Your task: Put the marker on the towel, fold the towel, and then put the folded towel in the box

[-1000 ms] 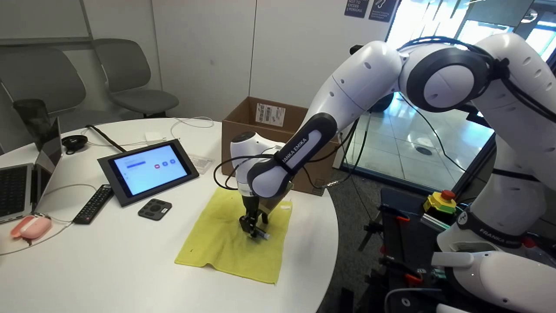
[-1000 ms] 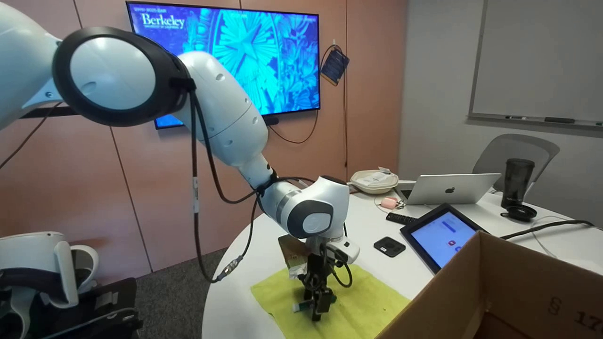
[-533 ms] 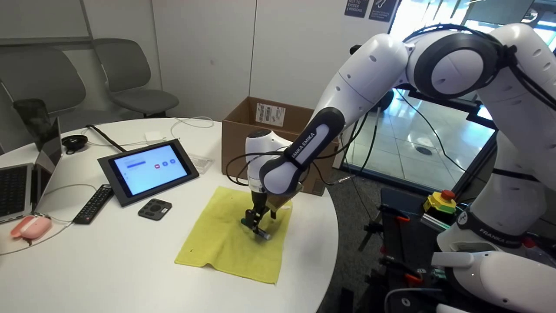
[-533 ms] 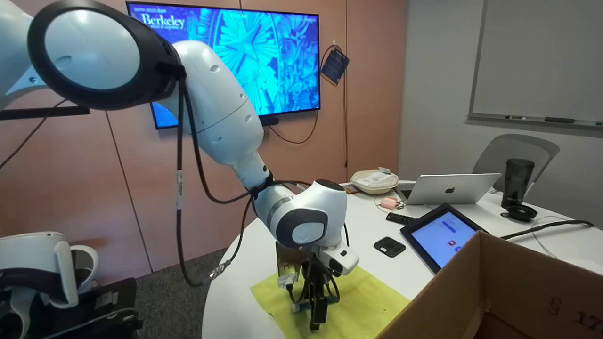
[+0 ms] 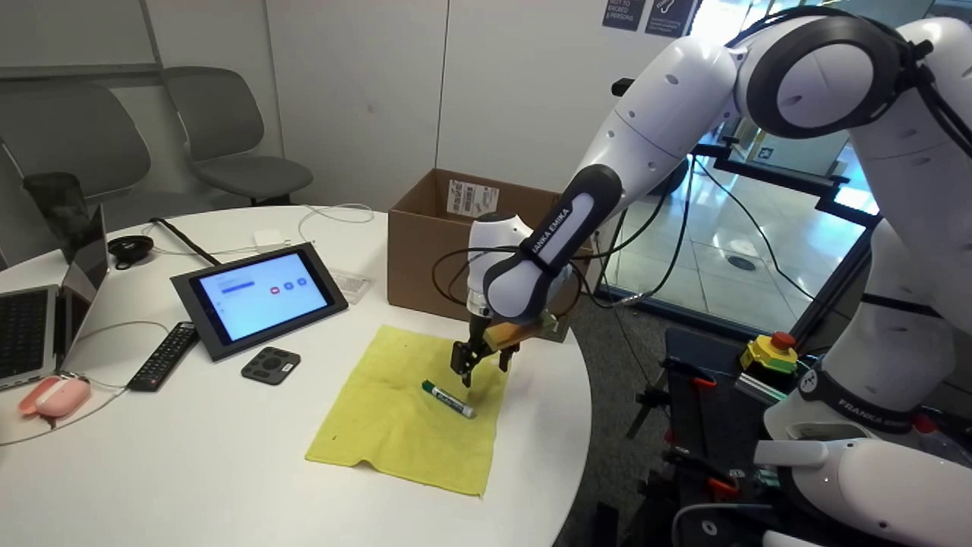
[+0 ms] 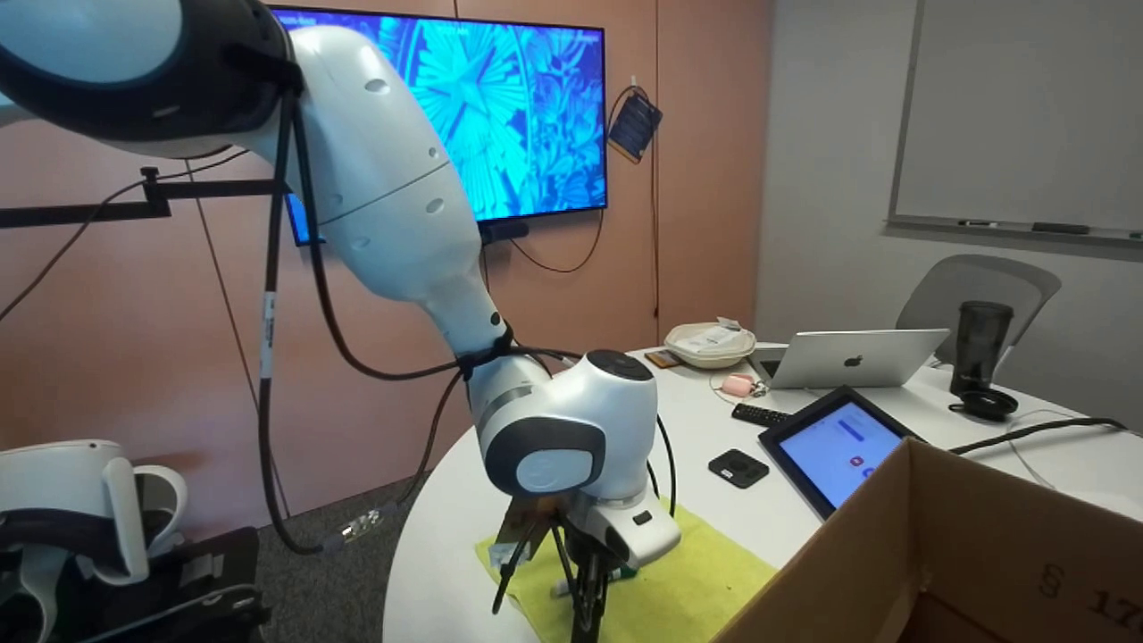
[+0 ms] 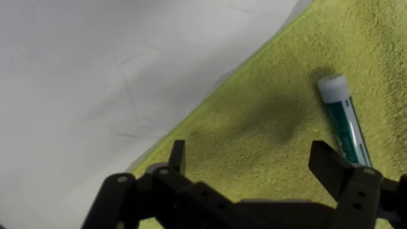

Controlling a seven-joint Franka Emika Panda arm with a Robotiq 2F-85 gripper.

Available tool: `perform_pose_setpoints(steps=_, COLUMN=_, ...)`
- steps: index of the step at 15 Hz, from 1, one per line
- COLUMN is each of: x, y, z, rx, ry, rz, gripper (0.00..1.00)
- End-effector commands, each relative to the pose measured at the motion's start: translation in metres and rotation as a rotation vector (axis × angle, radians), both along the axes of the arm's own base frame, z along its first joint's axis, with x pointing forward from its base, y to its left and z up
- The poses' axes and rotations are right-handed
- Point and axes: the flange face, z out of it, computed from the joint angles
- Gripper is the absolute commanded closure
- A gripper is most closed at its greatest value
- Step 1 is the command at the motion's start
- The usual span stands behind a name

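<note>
Robotiq gripper [image 7: 248, 154], black: jaws stood wide apart above the yellow-green towel [image 5: 402, 441]. Marker [image 5: 448, 399], green and white: lay on the towel, apart from the jaws. Towel: lay spread on the white table [image 5: 190, 463]. Cardboard box [image 5: 424, 262], brown, white-labelled: stood open-topped near the towel.

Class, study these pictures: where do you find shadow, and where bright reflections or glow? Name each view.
Wrist view: soft shadows on the towel, one at the pale end of the marker, and the end effector nearly black; an exterior view: bright reflections on the tiled floor; both exterior views: the tablet glowing.
</note>
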Motion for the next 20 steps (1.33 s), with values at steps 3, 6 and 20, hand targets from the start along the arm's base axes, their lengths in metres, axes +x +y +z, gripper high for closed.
perform_pose_setpoints(steps=3, x=-0.001, y=-0.028, z=0.007, rx=-0.035, ry=-0.016, rz=-0.157, gripper=0.00)
perform_pose_setpoints(steps=6, x=0.002, y=-0.041, z=0.003, rx=-0.058, ry=-0.003, rz=-0.204, gripper=0.00)
perform_pose_setpoints(steps=20, x=-0.011, y=-0.085, z=-0.013, rx=-0.101, ry=0.010, rz=-0.208, gripper=0.00)
